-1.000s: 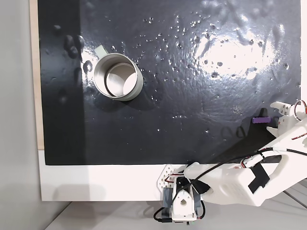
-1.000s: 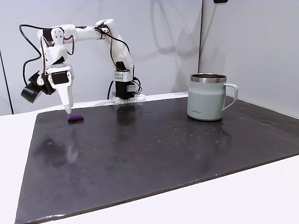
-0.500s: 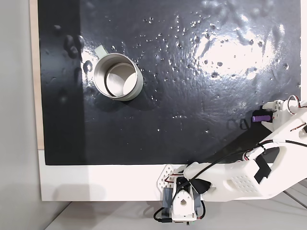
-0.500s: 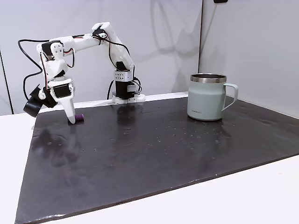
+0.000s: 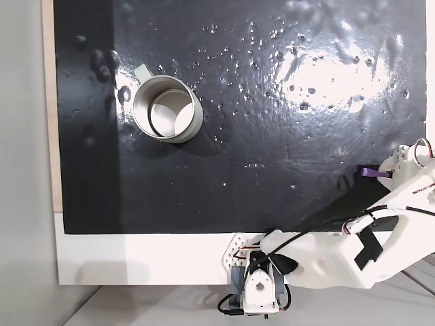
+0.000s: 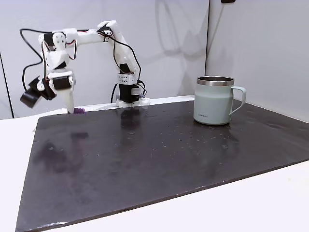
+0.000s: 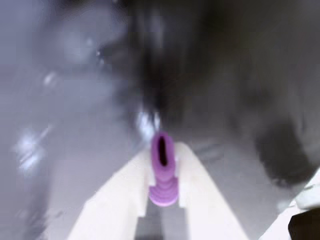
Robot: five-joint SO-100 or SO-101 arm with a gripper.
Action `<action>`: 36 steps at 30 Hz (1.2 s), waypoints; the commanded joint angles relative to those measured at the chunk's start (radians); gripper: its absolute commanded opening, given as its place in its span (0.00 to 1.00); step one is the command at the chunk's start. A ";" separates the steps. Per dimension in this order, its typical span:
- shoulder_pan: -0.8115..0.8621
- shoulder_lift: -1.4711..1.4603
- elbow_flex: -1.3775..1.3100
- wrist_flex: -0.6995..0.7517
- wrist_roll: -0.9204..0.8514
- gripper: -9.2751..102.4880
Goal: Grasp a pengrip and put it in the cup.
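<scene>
The pengrip, a small purple ribbed tube, sits clamped between my two white fingers in the wrist view. My gripper is shut on it and holds it a little above the black mat. In a fixed view the gripper is at the mat's right edge, with the pengrip sticking out to the left. In another fixed view the gripper hangs at the far left with the pengrip at its tip. The metal cup stands upright far off, on the mat's other side.
The black mat is shiny and wrinkled, and lies on a white table. My arm's base with its cables sits at the mat's near edge in a fixed view. A pale wall rises behind the table.
The gripper came down around the pengrip lying on the mat, shut on it, and has now risen slightly with it.
</scene>
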 commanded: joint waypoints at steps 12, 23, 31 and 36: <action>-0.124 0.634 0.009 0.101 0.133 0.08; -0.523 0.762 0.046 0.106 0.419 0.08; -0.873 0.732 -0.009 0.106 0.617 0.08; -1.039 0.658 -0.063 0.104 0.715 0.08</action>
